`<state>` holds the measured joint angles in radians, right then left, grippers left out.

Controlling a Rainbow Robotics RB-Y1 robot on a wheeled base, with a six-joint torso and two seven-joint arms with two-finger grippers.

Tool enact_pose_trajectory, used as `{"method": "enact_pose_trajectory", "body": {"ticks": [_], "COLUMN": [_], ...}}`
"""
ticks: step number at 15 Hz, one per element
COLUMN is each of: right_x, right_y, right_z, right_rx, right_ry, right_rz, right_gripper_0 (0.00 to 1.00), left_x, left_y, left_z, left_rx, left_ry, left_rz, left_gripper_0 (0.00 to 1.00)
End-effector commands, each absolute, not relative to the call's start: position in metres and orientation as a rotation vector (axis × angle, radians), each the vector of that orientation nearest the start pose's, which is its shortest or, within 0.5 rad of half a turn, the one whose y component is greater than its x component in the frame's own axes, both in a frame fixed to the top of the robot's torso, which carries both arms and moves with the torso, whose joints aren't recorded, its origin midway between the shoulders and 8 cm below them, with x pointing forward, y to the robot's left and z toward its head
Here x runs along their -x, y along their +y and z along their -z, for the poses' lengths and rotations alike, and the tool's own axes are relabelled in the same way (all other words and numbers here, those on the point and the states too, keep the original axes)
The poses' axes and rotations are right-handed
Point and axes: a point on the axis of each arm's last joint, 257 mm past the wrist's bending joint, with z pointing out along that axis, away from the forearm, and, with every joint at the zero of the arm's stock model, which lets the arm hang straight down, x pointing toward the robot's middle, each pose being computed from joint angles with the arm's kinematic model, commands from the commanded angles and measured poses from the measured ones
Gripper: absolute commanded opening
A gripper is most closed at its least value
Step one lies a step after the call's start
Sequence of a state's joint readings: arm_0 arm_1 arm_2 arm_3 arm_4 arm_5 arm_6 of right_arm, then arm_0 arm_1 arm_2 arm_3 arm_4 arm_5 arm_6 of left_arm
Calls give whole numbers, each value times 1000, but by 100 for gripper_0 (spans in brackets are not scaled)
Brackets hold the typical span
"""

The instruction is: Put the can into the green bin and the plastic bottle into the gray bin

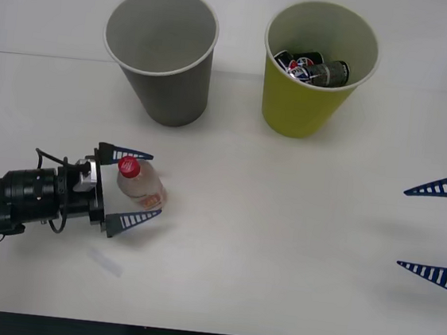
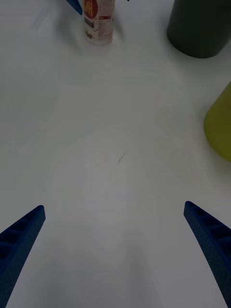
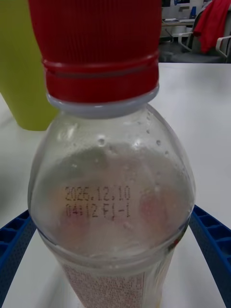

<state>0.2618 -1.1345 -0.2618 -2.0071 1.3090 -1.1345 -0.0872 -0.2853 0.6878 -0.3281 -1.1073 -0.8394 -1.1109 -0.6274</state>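
The plastic bottle [image 1: 139, 183] stands upright on the white table at the left, with a red cap and an orange-red label. My left gripper [image 1: 156, 184] is open, one blue finger on each side of the bottle's body, close to it. The gray bin [image 1: 160, 49] stands behind it with nothing inside. To its right is the green bin [image 1: 310, 105], with dark cans [image 1: 318, 69] lying in it. My right gripper [image 1: 401, 228] hangs open at the right edge, far from everything. In the right wrist view the bottle [image 2: 98, 24] shows far ahead.
The white table [image 1: 279, 245] stretches bare between the two arms and in front of the bins. A seam runs across it behind the bins. In the left wrist view, chairs and a red cloth [image 3: 214, 24] lie beyond the table's edge.
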Motion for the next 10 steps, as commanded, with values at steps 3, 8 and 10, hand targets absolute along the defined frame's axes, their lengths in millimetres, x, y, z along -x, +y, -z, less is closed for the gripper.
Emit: {"method": "enact_pose_trajectory", "body": {"ticks": [3, 8, 10], "right_x": [-341, -341, -341], "right_y": [-286, -286, -286], "right_z": [167, 167, 167], "right_rx": [1634, 1634, 1634], "right_ry": [1596, 1596, 1596], "right_rz": [-209, -209, -209], "right_gripper_0": [100, 100, 100], "left_x": [-443, -443, -444], "left_y": [160, 159, 159], "left_z": [263, 263, 263], "left_rx": [-1256, -1244, -1242], "left_ry": [1273, 1285, 1292], "left_rz": [566, 575, 581], "left_gripper_0": [0, 0, 0]}}
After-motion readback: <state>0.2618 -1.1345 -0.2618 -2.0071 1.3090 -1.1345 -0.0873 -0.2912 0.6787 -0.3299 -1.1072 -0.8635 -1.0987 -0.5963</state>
